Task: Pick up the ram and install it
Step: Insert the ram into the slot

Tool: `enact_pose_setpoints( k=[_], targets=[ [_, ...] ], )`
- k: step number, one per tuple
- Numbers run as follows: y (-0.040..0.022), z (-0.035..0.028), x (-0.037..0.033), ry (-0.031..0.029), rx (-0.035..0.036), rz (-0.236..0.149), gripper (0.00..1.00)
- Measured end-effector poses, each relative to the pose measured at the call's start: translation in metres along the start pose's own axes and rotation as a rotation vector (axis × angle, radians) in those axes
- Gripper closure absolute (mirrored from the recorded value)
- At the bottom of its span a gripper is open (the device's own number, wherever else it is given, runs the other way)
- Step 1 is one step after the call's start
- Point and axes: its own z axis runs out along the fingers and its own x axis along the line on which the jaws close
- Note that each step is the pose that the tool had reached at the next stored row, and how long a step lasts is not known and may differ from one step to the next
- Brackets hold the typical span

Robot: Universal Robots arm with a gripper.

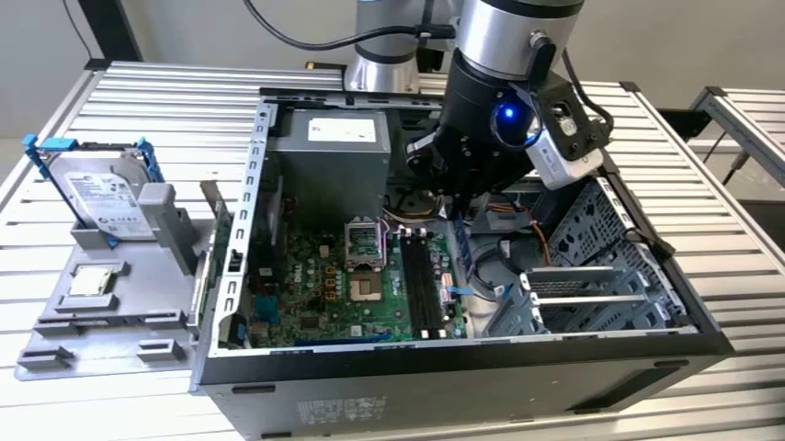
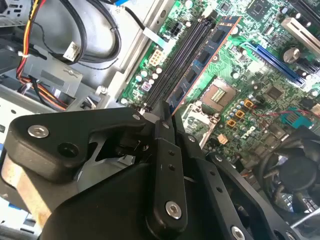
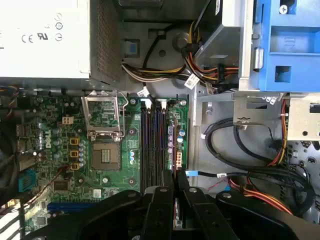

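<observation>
the arm hangs down into the open black computer case (image 1: 466, 367), its matte black gripper (image 2: 167, 117) low over the glossy green motherboard (image 3: 112, 160). in the second wrist view the ram (image 2: 202, 60), a thin dark stick with an orange edge and flat black chips, stands on edge along the long black memory slots (image 2: 175, 57), its near end pinched between the narrowly closed jaws. outside the case, on the ribbed metal table (image 1: 160, 101), a grey plastic holder (image 1: 117, 303) carries a silver hard drive (image 1: 105, 197) in a blue frame and a small square processor chip (image 1: 95, 280).
</observation>
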Motion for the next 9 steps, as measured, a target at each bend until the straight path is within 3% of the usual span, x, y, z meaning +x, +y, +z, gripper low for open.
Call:
enact_pose_setpoints(
  k=[9],
  targets=[
    [-0.0004, 0.0165, -0.0007, -0.0014, 0.0007, 0.007, 1.0]
  ],
)
